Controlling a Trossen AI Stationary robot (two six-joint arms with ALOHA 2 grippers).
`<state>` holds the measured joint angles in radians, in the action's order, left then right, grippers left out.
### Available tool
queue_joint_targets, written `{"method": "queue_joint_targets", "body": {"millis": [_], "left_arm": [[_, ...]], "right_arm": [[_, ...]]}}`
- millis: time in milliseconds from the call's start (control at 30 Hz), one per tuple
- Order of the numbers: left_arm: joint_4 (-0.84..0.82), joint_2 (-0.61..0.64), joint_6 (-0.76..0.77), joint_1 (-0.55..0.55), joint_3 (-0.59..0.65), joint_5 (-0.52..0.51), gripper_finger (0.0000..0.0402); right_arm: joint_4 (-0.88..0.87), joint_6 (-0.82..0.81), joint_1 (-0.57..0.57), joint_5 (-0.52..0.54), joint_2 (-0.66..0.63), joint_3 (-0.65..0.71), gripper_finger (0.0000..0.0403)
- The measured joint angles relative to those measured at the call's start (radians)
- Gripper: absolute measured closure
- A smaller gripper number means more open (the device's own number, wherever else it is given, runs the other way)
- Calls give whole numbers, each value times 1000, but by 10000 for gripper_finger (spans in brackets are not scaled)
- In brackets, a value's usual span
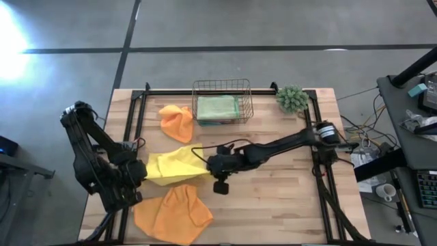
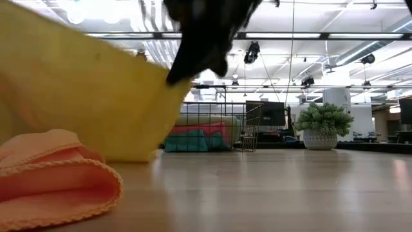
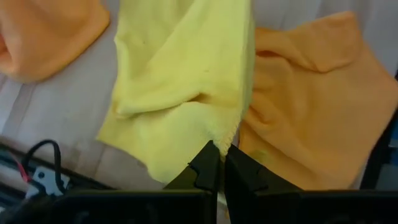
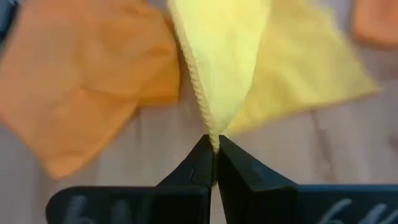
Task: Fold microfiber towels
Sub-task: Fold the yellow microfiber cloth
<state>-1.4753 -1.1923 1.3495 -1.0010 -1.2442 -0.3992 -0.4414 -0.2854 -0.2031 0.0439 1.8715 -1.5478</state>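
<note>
Yellow towel (image 1: 172,166) stretched mid-table between both grippers, lifted so it can be folded. Left gripper (image 3: 217,163) pinched closed on one corner, right gripper (image 4: 214,148) pinched closed on the opposite corner. Orange towels (image 1: 171,213) beside it wait; folded ones sit in basket (image 1: 221,102).

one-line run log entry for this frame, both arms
left gripper: shut on yellow towel edge | right gripper: shut on its opposite corner | towel lifted between them | orange towels unfolded | basket: folded towels inside
</note>
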Motion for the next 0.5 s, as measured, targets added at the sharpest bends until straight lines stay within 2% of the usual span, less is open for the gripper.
{"method": "queue_joint_targets", "body": {"millis": [100, 300, 500], "left_arm": [[0, 0, -62, 18, -29, -11, 401], [1, 0, -236, 94, -71, -124, 401], [18, 0, -474, 212, -130, -133, 401]], "right_arm": [[-60, -23, -21, 50, -81, 0, 394], [-112, -53, -46, 172, -201, 0, 394], [-285, -58, -77, 279, -263, -80, 394]]}}
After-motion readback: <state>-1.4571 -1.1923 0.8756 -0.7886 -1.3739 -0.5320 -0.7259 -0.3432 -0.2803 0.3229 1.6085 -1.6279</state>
